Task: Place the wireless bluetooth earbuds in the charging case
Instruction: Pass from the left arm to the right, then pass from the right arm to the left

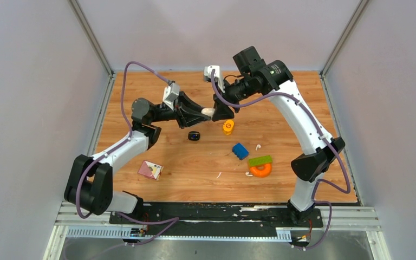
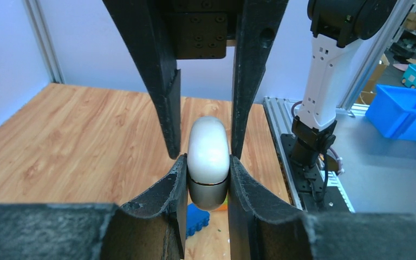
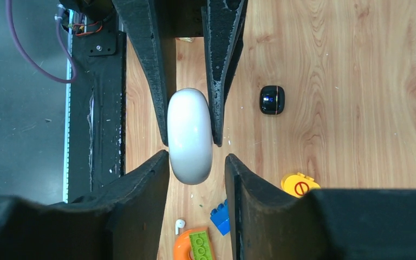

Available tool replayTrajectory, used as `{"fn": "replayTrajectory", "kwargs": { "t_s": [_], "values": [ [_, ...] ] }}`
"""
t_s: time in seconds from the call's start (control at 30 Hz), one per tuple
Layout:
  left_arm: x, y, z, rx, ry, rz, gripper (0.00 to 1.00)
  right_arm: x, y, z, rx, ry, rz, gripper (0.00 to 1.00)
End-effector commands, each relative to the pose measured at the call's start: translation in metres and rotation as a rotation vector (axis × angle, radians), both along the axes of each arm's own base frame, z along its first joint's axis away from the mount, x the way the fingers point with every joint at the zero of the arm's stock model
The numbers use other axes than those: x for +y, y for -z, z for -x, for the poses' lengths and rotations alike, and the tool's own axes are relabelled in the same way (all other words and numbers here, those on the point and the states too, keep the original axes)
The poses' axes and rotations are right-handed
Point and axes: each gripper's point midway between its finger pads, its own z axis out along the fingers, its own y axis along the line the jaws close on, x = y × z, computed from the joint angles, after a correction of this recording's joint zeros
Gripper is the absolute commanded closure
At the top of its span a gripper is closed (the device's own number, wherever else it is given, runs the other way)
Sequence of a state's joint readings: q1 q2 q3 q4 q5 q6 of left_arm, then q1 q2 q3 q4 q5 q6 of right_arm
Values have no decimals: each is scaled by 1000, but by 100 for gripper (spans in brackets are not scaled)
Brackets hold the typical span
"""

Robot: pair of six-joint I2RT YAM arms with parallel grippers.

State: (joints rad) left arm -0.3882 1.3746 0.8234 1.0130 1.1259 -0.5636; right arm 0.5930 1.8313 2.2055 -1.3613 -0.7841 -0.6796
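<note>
Over the wooden table (image 1: 184, 162), meets itself mid-air with both arms: left arm (image 1: 124, 147) bent at the elbow and stretched nearly level toward centre, right arm (image 1: 298, 116) arched high and curling back leftward. Pinches one end of the white charging case (image 2: 208, 141) with the left gripper (image 2: 207, 162), fingers pressed on both sides, case closed and well clear of the wood. Straddles the other end with the right gripper (image 3: 196, 156), jaws spread, a gap showing at one finger. Shows below an orange ring (image 1: 260, 170), a blue brick (image 1: 240, 150) and a black case (image 1: 194, 136). Shows white earbuds (image 1: 258, 147) loose on the wood near ring and brick, outside both cases.
</note>
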Motion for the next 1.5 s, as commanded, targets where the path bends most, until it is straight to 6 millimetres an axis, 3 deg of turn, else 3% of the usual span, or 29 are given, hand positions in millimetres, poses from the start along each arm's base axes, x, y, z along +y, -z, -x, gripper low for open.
{"fn": "replayTrajectory", "kwargs": {
  "t_s": [0.0, 0.23, 0.33, 0.43, 0.5, 0.67, 0.7, 0.73, 1.0, 1.23, 1.47],
  "values": [
    [-4, -9, 3, -67, 17, 24, 100, 0, -13, 14, 19, -24, -35, 60],
    [-9, -5, 2, -66, 35, 9, 100, 0, -19, 14, 15, -9, -51, 54],
    [-10, -5, 2, -62, 36, 11, 100, 1, -17, 14, 30, -7, -50, 62],
    [-12, -5, 0, -59, 34, 13, 96, 1, -16, 13, 43, -7, -52, 78],
    [-13, -4, -2, -38, 26, 9, 82, 0, -17, 13, 38, -8, -56, 86],
    [-15, -3, -6, 22, 0, 11, 10, -1, -20, 11, 13, -4, -57, 89],
    [-16, -3, -5, 24, 5, 10, 1, -1, -21, 11, 9, -3, -58, 89],
    [-17, -2, -5, 33, 8, 7, 0, -2, -21, 11, 6, -1, -58, 90],
    [-23, 4, -4, 175, 15, 16, 2, -4, -28, 10, -20, 13, -61, 90],
    [-23, 2, -1, 75, 35, -2, 45, -9, -32, 4, -38, 43, -64, 90],
    [-23, -1, -1, 53, 43, 14, 54, -10, -29, -2, -37, 70, -57, 89]
  ]
}}
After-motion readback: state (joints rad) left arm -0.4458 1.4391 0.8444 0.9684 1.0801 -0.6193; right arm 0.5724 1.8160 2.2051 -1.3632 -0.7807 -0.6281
